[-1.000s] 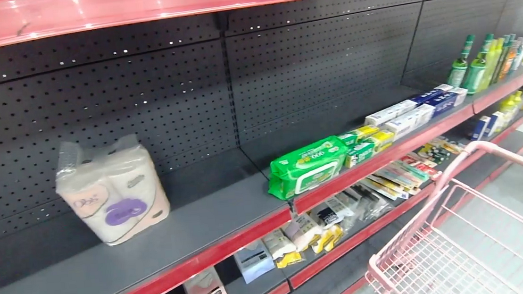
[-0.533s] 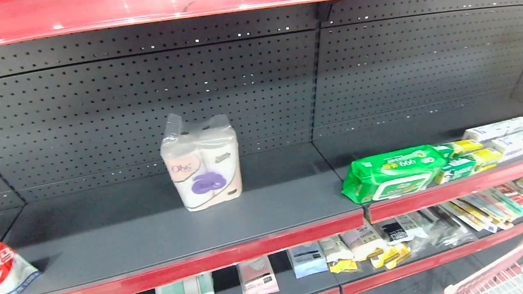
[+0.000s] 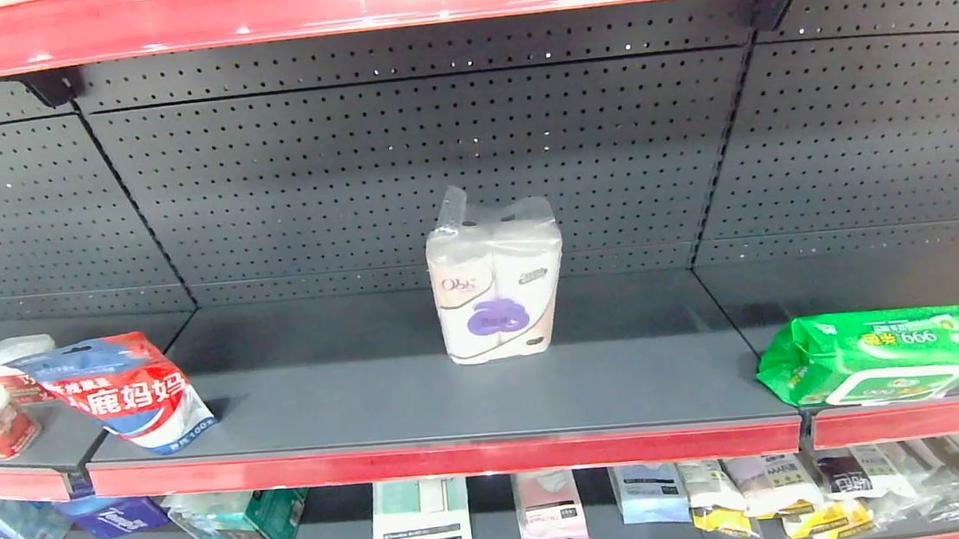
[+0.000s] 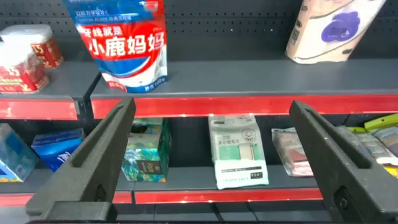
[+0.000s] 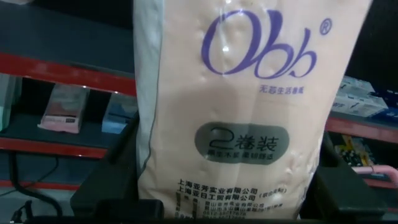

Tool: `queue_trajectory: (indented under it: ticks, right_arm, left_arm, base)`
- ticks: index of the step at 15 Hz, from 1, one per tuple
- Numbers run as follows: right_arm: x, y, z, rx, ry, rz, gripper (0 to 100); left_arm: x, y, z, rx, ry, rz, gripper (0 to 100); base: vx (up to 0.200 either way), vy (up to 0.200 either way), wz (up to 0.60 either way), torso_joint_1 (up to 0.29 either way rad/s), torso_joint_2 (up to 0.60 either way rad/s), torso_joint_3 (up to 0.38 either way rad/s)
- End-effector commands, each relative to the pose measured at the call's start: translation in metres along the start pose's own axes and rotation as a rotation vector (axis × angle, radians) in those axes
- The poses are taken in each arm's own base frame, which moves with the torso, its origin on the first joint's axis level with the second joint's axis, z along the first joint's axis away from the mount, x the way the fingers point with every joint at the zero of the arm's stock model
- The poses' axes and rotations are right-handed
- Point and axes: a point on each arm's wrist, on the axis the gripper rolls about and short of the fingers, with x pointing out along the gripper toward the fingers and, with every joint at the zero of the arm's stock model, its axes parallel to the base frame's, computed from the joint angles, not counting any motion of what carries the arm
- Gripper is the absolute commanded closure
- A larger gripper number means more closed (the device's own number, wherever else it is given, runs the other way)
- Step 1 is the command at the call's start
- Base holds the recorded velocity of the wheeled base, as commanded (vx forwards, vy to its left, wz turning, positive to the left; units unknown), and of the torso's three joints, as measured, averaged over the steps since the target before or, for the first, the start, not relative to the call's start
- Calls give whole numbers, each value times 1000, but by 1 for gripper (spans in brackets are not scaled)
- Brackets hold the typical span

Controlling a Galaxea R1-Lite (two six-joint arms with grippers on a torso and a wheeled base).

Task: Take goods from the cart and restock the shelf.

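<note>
Well, partway through by my read. One paper-roll pack (image 3: 496, 290) stands upright mid-shelf (image 3: 326, 404), nearer the back panel (image 3: 401, 163) than the red front edge, with bare board on either side. The right gripper (image 5: 227, 186) is clamped on a second roll pack (image 5: 249, 106), held up before the shelving and not yet placed. The left gripper (image 4: 211, 106) is spread wide with nothing between its fingers. A pouch (image 3: 121, 392) sits at the left end, green wipes (image 3: 881, 343) at the right. Left to do: set this pack beside the first.
</note>
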Motion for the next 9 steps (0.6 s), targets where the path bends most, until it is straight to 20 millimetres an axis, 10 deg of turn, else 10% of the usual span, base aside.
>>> queue_trajectory:
  ticks: [1, 7, 9]
  right_arm:
    - [-9, 0, -4, 12, -48, -11, 100]
    - [-25, 4, -30, 35, -142, -42, 100]
    - [-28, 4, -33, 41, -163, -46, 100]
  left_arm:
    - [0, 0, 0, 1, 0, -1, 0]
    - [-1, -1, 6, 48, -16, -28, 0]
    - [26, 1, 90, -6, 71, -8, 0]
  base:
    - [0, 0, 0, 0, 0, 0]
    - [0, 0, 0, 0, 0, 0]
    - [0, 0, 0, 0, 0, 0]
